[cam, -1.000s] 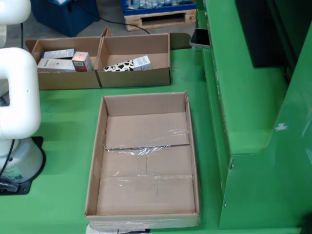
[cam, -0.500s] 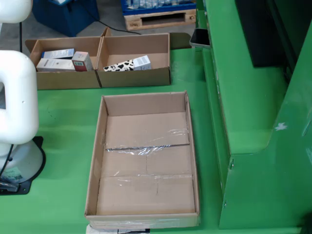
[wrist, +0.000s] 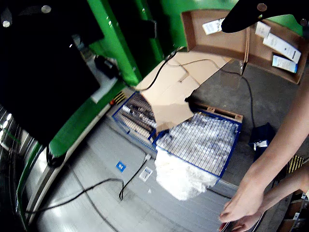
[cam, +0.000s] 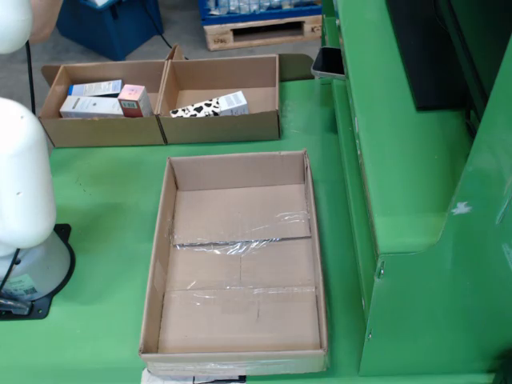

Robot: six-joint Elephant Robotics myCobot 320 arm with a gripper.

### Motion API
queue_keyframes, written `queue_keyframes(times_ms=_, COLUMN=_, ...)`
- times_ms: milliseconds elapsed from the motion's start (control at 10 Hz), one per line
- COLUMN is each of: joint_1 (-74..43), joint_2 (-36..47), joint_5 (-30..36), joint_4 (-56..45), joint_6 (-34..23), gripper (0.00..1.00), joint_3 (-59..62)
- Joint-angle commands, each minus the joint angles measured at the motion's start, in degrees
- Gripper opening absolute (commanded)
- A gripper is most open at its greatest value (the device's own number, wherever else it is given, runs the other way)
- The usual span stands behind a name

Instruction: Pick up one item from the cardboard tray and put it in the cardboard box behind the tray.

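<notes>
White arm (cam: 20,184) further left, mostly cut off; cardboard tray (cam: 160,240) bare; tool state impossible to tell.

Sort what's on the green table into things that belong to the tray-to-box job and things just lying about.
Job:
- cardboard tray, nothing in it
- right cardboard box holding a cow-patterned carton
- left cardboard box holding three small cartons

Lying about:
- dark phone-like object on the green ledge
- wooden pallet on the floor
- blue wire crate

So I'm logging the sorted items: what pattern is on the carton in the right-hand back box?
Black-and-white cow-style patches on the carton, clearest in the fixed view.
</notes>
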Motion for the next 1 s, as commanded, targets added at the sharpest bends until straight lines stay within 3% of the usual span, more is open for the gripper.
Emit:
queue_keyframes(times_ms=0, joint_1=-24.03, joint_2=30.30, joint_5=40.97, joint_4=-4.28, joint_6=2.18, gripper=1.00, joint_3=-39.72)
queue_keyframes(times_ms=100, joint_1=-30.63, joint_2=38.84, joint_5=41.52, joint_4=-0.60, joint_6=3.25, gripper=1.00, joint_3=-50.56)
queue_keyframes(times_ms=300, joint_1=-34.50, joint_2=39.84, joint_5=42.61, joint_4=0.04, joint_6=3.60, gripper=1.00, joint_3=-51.97)
queue_keyframes(times_ms=700, joint_1=-58.06, joint_2=41.52, joint_5=55.70, joint_4=6.70, joint_6=0.21, gripper=1.00, joint_3=-60.73)
queue_keyframes(times_ms=900, joint_1=-63.88, joint_2=39.72, joint_5=57.53, joint_4=10.62, joint_6=0.97, gripper=1.00, joint_3=-61.32)
